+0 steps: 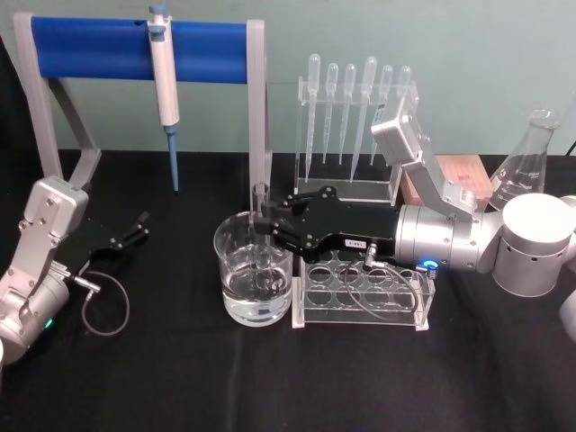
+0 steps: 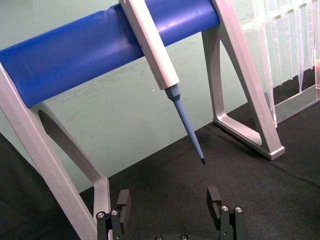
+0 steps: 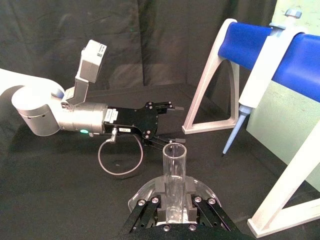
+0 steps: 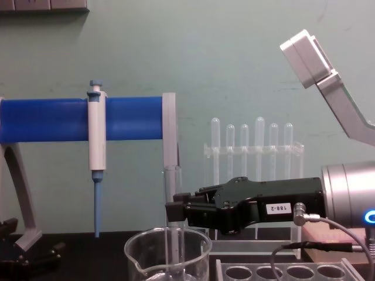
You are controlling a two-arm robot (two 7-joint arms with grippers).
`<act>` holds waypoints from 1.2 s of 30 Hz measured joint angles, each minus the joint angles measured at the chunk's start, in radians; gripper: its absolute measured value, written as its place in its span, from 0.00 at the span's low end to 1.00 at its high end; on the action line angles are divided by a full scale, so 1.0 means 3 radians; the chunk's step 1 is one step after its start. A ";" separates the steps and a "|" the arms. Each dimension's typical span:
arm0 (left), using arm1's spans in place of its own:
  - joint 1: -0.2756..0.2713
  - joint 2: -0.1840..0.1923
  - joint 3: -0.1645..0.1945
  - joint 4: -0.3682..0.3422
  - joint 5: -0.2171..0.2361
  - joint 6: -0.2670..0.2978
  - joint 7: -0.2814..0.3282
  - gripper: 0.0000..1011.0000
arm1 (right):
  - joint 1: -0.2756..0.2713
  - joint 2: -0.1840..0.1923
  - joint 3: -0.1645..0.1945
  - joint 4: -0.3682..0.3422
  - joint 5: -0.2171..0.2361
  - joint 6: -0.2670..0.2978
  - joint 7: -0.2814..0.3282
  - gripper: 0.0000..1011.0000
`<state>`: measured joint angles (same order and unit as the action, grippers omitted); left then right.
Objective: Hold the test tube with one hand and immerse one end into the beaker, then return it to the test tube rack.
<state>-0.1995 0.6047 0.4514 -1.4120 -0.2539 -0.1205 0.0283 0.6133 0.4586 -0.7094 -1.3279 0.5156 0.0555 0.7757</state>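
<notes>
While my left gripper [image 1: 137,227] waits spread left of the beaker [image 1: 232,270], my right gripper [image 1: 263,227] pinches the test tube [image 1: 260,200] upright inside it.

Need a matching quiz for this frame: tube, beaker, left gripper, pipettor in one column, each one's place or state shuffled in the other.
1. tube
2. beaker
3. left gripper
4. pipettor

A. hangs from the blue bar
B. open, parked on the robot's left
C. has clear liquid inside
D. upright in the right gripper, lower end in the beaker

Pairs: 1-D, 2-C, 3-B, 4-A
</notes>
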 joint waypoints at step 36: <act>0.0000 0.0000 0.0000 0.0000 0.0000 0.0000 0.0000 0.99 | 0.0004 0.0000 -0.0001 0.0000 0.0001 -0.0001 -0.0006 0.22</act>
<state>-0.1995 0.6047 0.4514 -1.4119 -0.2539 -0.1205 0.0283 0.6144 0.4587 -0.7097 -1.3279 0.5157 0.0553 0.7740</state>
